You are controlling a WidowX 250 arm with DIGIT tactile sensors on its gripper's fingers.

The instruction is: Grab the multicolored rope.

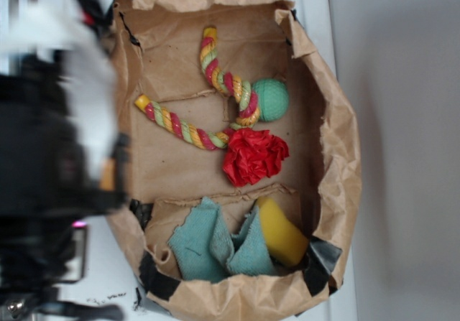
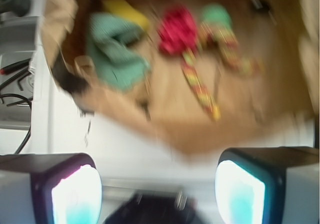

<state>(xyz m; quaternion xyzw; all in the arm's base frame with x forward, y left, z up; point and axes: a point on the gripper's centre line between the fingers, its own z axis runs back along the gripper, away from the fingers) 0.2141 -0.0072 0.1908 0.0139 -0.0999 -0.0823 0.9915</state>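
The multicolored rope lies bent inside a brown paper bag; one red, yellow and green arm runs toward the left wall, the other toward the top. It passes beside a green ball. The wrist view is blurred, but the rope still shows ahead of me. My gripper stands open with nothing between its fingers, hanging over the white surface short of the bag. In the exterior view the arm is a dark blur at the left and the gripper cannot be made out.
A red crumpled paper flower touches the rope's bend. A teal cloth and a yellow sponge lie in the bag's lower part. The bag's raised paper walls ring everything. Cables lie left of the bag.
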